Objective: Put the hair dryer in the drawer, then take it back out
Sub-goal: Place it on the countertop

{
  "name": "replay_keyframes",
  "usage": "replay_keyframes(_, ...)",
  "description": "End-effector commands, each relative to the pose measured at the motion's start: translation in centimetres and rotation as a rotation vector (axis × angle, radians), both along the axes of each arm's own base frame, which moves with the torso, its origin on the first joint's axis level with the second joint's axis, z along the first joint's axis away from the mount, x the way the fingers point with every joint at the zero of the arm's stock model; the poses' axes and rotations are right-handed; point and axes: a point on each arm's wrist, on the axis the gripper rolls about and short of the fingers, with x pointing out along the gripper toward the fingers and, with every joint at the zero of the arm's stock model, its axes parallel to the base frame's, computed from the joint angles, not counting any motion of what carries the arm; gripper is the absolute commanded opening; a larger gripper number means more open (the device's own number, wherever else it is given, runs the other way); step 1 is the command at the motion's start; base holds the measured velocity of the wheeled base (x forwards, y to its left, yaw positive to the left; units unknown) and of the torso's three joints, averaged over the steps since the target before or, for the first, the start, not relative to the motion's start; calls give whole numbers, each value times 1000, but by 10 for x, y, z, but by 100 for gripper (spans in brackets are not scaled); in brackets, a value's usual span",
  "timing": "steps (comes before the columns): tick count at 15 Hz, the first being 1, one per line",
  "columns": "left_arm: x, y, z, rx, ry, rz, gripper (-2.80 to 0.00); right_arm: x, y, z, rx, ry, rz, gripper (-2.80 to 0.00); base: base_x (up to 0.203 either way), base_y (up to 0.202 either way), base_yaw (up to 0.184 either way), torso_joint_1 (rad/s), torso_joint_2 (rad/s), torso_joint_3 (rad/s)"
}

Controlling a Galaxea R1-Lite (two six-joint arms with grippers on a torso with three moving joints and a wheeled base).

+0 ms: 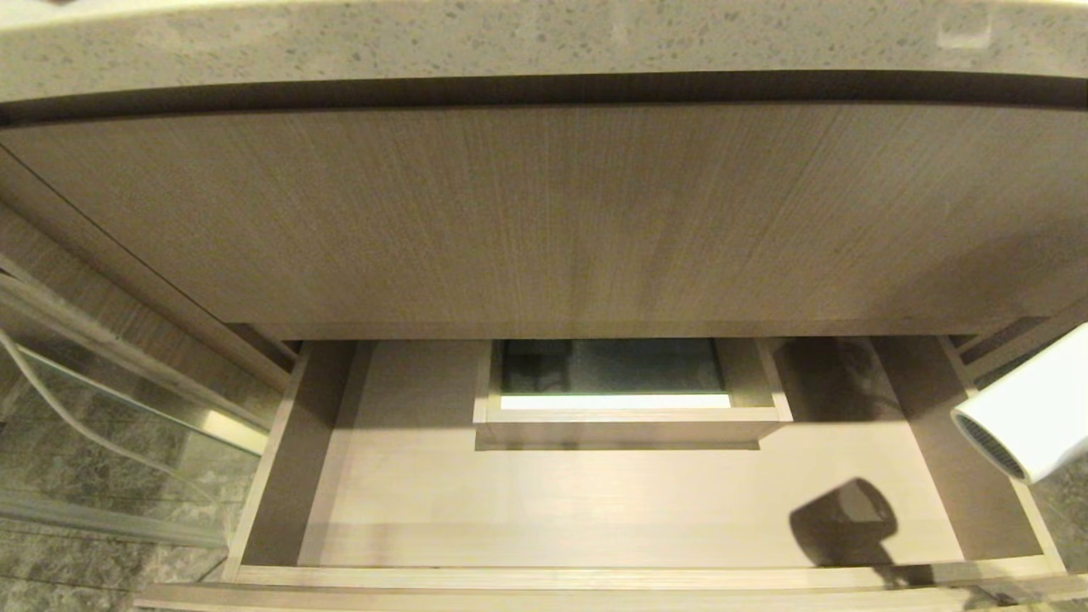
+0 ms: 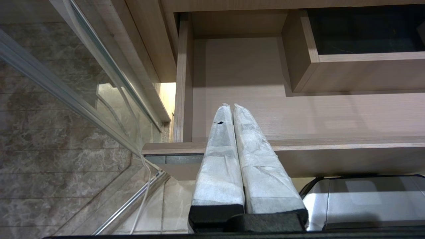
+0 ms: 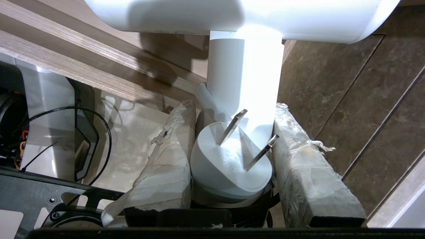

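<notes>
The dryer [image 1: 1024,416] is clamped by its handle in the right gripper [image 3: 232,142], barrel lying level, grille toward the open drawer [image 1: 280,476], over whose right wall it is held; the left gripper [image 2: 230,109] is closed and empty.

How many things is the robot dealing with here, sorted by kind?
Hair dryer, held over the drawer's right side: 1
Drawer, pulled open: 1
Grippers: 2, the left gripper shut with nothing in it, the right gripper clamped on the dryer's handle
Total: 4
</notes>
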Motion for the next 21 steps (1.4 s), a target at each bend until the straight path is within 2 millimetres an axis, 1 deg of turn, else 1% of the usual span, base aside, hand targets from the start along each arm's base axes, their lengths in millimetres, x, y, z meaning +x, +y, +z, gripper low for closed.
replay_keyframes(1,0,0,0,0,-2,0,-280,-6,3,-1,-7,-12,5,-280,0,0,0,0,0,0)
replay_keyframes(8,0,0,0,0,-2,0,-280,-7,4,2,-5,-47,30,-280,0,0,0,25,-30,-9)
replay_keyframes(14,0,0,0,0,-2,0,-280,-8,5,2,-11,-62,27,-280,0,0,0,234,-448,-187)
replay_keyframes(17,0,0,0,0,-1,0,-280,-7,4,2,-20,-79,28,-280,0,0,0,70,-489,-217)
replay_keyframes(19,0,0,0,0,-1,1,-280,-8,5,2,-24,-86,30,-280,0,0,0,310,-491,-223)
replay_keyframes(21,0,0,0,0,-1,0,-280,-9,5,2,-26,-91,28,-280,0,0,0,469,-491,-238)
